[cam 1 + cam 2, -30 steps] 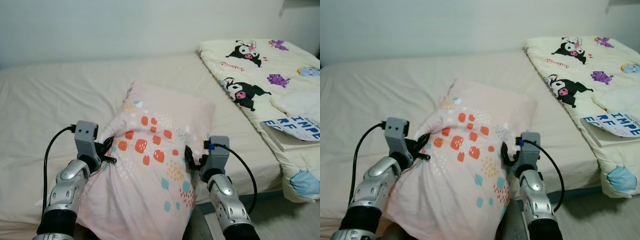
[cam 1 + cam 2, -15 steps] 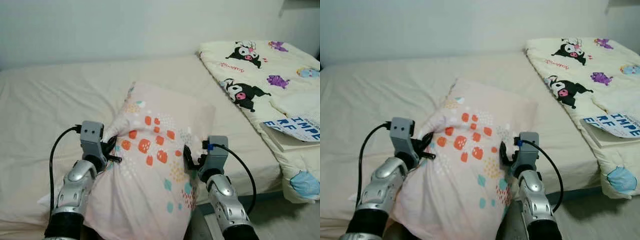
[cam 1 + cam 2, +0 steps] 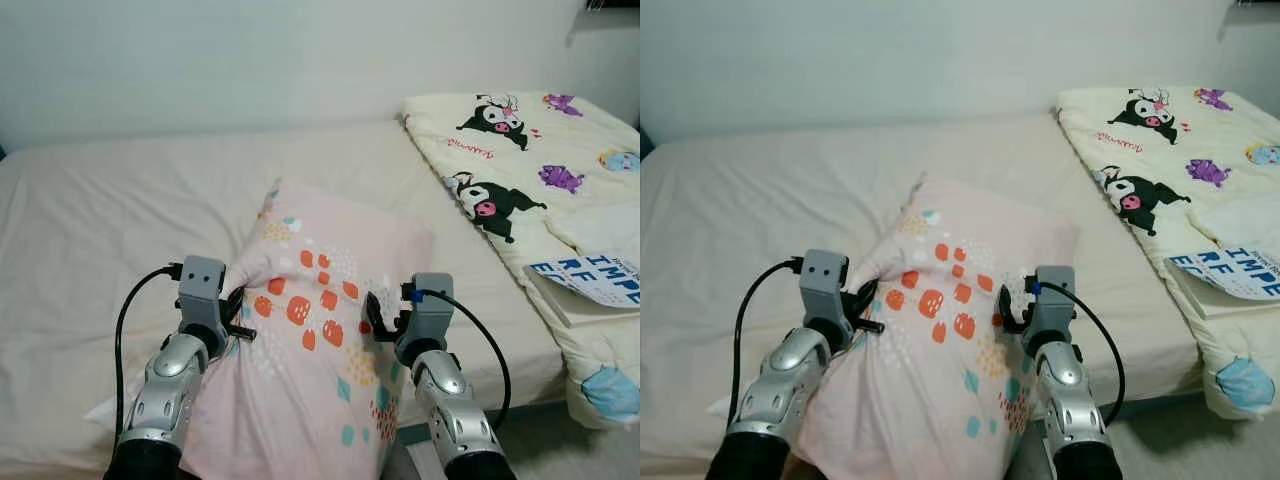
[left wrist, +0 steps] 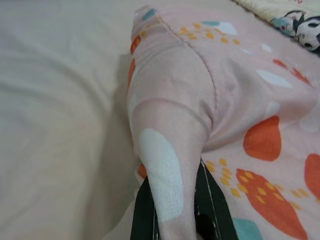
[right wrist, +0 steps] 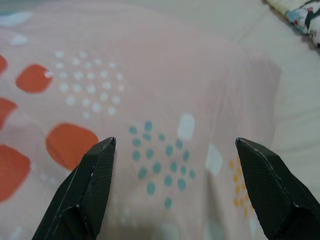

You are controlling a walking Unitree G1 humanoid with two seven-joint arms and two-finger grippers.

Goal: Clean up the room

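Left gripper (image 3: pixel 236 322): clamped on a pinched fold at the pillow's left edge; the wrist view shows pink fabric squeezed between its two black fingers (image 4: pixel 142 212). It sits closer in against the pillow than a second ago.
Right gripper (image 3: pixel 377 318): fingers spread wide apart against the pillow's right side, the wrist view showing printed cloth between the two tips (image 5: pixel 95 170). It sits higher than before.
Pillow (image 3: pixel 320 330): pink, with orange, teal and white spots, held between the two grippers over the near edge of the bed, its far corner resting on the sheet. It reaches a little farther onto the bed than a second ago.
Bed (image 3: pixel 100 230): cream sheet, spreading left of and beyond the pillow to the wall.
Quilt (image 3: pixel 520 160): cream with cartoon figures, lying to the right of the pillow, well apart from it.
Book (image 3: pixel 590 275): white cover with blue lettering, on the quilt's near part, right of the pillow.
Camera: the whole view has shifted slightly since the earlier frame.
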